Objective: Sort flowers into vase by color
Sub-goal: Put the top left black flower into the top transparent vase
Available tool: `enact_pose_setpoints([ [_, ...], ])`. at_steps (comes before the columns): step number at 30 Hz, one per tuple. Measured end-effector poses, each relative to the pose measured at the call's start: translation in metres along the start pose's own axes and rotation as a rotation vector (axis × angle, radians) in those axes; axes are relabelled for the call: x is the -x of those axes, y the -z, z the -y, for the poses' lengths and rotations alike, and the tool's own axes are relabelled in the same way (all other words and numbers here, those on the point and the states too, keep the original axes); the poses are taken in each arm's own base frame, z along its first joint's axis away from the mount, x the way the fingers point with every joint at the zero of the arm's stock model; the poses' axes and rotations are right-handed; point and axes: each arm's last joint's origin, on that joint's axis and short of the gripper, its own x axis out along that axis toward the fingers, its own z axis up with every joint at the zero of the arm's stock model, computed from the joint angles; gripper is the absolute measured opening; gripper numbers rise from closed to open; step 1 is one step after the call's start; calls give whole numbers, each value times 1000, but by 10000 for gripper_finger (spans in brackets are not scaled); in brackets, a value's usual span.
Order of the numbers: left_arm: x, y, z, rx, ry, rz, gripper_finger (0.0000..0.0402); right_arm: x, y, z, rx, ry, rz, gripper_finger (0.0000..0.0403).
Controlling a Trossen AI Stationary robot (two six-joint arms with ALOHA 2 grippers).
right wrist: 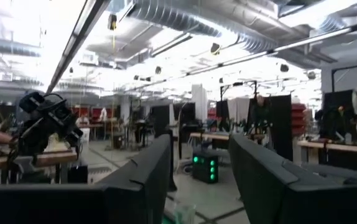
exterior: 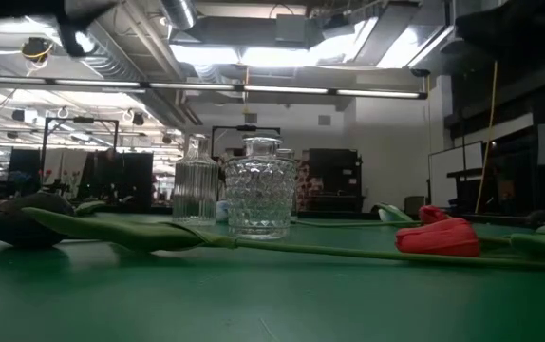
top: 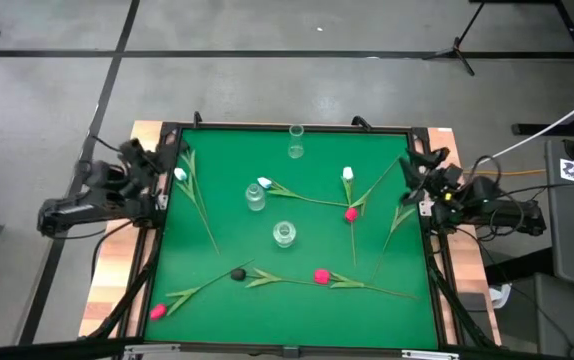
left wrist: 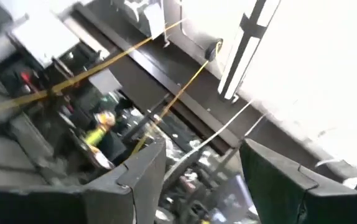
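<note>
From above, the green table (top: 297,300) carries three glass vases: one at the far edge (top: 296,142), one nearer the middle (top: 256,197), one close to centre (top: 284,234). Tulips lie scattered flat around them. A white-headed one (top: 180,175) sits by the left edge, another white one (top: 264,184) lies just beside the middle vase, and a third white head (top: 347,174) sits right of centre. A red head (top: 351,214) lies below that, its stem running toward the far right corner. Along the near side there's a black head (top: 237,274), a red one (top: 320,276) and a pink one (top: 157,312) at the near left corner. No tulip is in a vase. The left gripper (top: 172,150) moves at the table's left edge, the right gripper (top: 414,170) at the right edge, both off the flowers.

Down at table height, a cut-glass vase (exterior: 260,195) stands in front, a ribbed one (exterior: 196,193) just behind to its left. The black tulip head (exterior: 26,220) rests at left, a red one (exterior: 439,235) at right, stems flat on the cloth.

The left wrist camera looks tilted across the cluttered room; its two fingers (left wrist: 135,180) stand apart with nothing between them.

The right wrist camera looks level across the room; its fingers (right wrist: 147,180) are parted too, holding nothing, and the other arm (right wrist: 45,121) shows far off.
</note>
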Motion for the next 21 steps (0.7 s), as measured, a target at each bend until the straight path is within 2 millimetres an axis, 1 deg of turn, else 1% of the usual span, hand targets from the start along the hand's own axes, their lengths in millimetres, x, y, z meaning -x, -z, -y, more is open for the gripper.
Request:
enact_pose_setpoints([
  [2, -11, -12, 15, -70, -46, -30, 203, -3, -9, 0, 26, 0, 1, 166],
  [4, -26, -19, 28, -138, -120, -118, 203, -9, -20, 0, 68, 1, 4, 166],
  [7, -49, -19, 38, -234, -300, -325, 203, -20, -38, -2, 160, -10, -27, 166],
  [9, -62, -16, 38, -292, -485, -456, 203, -30, -46, -5, 223, -31, -86, 166],
  [12, -76, -7, 29, -327, -829, -580, 203, -44, -53, -11, 291, -40, -189, 166],
  [14, -83, 1, 18, -304, -1025, -625, 203, -54, -55, -15, 332, -24, -258, 166],
  [18, -88, 25, -10, -323, -1327, -784, 203, -72, -50, -24, 395, 5, -355, 166],
  [21, -91, 39, -31, -356, -1544, -825, 203, -81, -46, -31, 418, -4, -391, 166],
])
